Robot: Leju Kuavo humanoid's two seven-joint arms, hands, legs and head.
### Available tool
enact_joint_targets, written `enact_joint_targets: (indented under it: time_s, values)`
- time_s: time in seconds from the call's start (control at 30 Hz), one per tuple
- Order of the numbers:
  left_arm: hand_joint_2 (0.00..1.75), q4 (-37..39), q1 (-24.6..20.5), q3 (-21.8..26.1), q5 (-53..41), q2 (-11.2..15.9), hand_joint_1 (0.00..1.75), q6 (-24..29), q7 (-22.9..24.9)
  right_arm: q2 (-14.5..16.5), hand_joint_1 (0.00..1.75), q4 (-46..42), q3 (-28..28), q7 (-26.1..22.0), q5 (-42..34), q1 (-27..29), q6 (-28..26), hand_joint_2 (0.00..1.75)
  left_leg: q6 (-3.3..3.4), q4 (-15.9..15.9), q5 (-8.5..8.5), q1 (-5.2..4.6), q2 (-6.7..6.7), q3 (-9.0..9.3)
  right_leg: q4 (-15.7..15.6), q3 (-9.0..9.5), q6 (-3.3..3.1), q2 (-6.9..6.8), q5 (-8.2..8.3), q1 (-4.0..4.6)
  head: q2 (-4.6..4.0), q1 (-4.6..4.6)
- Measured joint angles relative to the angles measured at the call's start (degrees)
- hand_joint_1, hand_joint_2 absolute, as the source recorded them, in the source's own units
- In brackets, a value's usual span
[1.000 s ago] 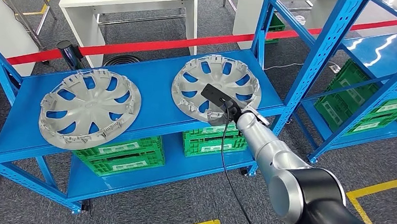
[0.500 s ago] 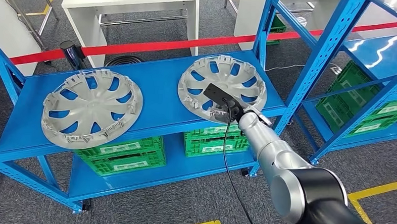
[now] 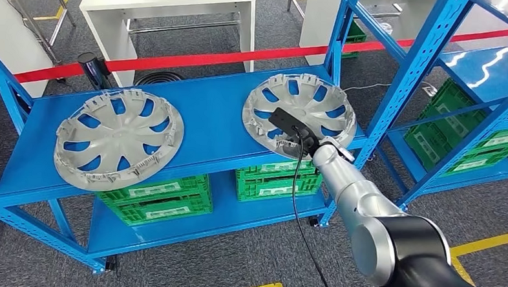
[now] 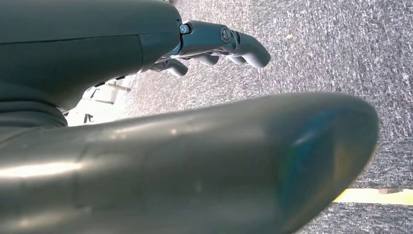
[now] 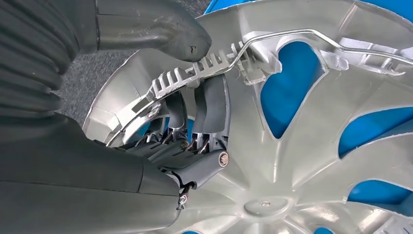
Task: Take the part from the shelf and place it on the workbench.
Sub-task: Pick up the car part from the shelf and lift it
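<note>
Hubcap (image 3: 299, 113), silver, round, lies on the upper deck of the blue shelf (image 3: 200, 125), toward its right end beside the right upright. Its hollow back faces up, with ribs, clips and a wire ring visible; being round, it has no long axis. Its near edge sits at the front lip of the deck, and whether that edge is raised off the deck cannot be told.

The right robot hand (image 3: 295, 144) grips the near rim of this hubcap. In the right wrist view the thick grey thumb (image 5: 160, 29) presses on the toothed clip strip at the rim from one side, while the darker fingers (image 5: 209, 109) curl behind the rim from the other side, so the rim is pinched between them. The silver right arm reaches up from the lower right of the head view, with a black cable running along it.

A second hubcap (image 3: 117, 139) of the same type lies flat on the left part of the same deck, back side up, well apart from the first.

The left robot hand (image 4: 219, 46) hangs over grey carpet; its fingers are curled inward and hold nothing.

Green crates (image 3: 155, 197) stand on the lower deck. A red barrier tape (image 3: 197, 57) runs behind the shelf, and a white desk (image 3: 167, 4) stands beyond it
</note>
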Motion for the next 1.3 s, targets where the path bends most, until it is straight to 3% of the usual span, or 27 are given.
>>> enact_joint_targets:
  time_s: [0.4, 0.63, 0.8, 1.07, 1.3]
  values:
    - [0.0, 0.0, 0.02, 0.0, -0.19, 0.0, 0.0, -1.14, -0.33, -1.4, 1.75, 0.0, 1.06, 2.45, 5.61, -0.92, -0.89, 1.75, 0.04, 0.03, 0.0, -0.04, 0.0, 0.02, -0.01, 0.07, 0.03, -0.01, 0.02, -0.05, 0.0, 0.01]
    - [0.0, 0.0, 0.05, -0.09, -0.44, 0.07, 0.0, -1.68, -0.17, -2.63, 1.75, 0.0, 8.39, 5.83, 17.89, -6.3, 0.78, 1.75, 0.09, 0.03, 0.05, -0.09, 0.01, -0.02, 0.01, 0.01, 0.07, 0.01, 0.07, -0.11, 0.0, 0.01]
    - [0.0, 0.0, 0.02, -0.09, -0.36, 0.09, 0.0, -2.21, 0.36, -2.5, 1.71, 0.0, 14.11, 3.72, 23.29, -10.31, 1.48, 1.75, 0.09, 0.02, 0.04, -0.09, 0.07, -0.05, 0.02, -0.02, 0.07, 0.04, 0.06, -0.11, 0.0, 0.01]
    - [0.0, 0.0, -0.06, 0.08, 2.07, 0.07, 0.0, -2.39, 2.08, 2.35, 1.73, 0.0, 22.18, -1.5, 27.62, -12.43, 1.61, 1.75, 0.06, -0.04, 0.05, -0.03, 0.18, -0.1, 0.04, -0.14, 0.05, 0.12, 0.06, -0.1, 0.0, 0.01]
    - [0.0, 0.0, -0.06, 0.98, 3.28, 0.02, 0.0, -2.39, 2.37, 6.79, 1.75, 0.0, 25.77, -2.85, 28.78, -12.75, 2.29, 1.75, 0.03, -0.06, 0.05, -0.01, 0.16, -0.11, 0.04, -0.18, 0.04, 0.15, 0.05, 0.0, 0.0, 0.01]
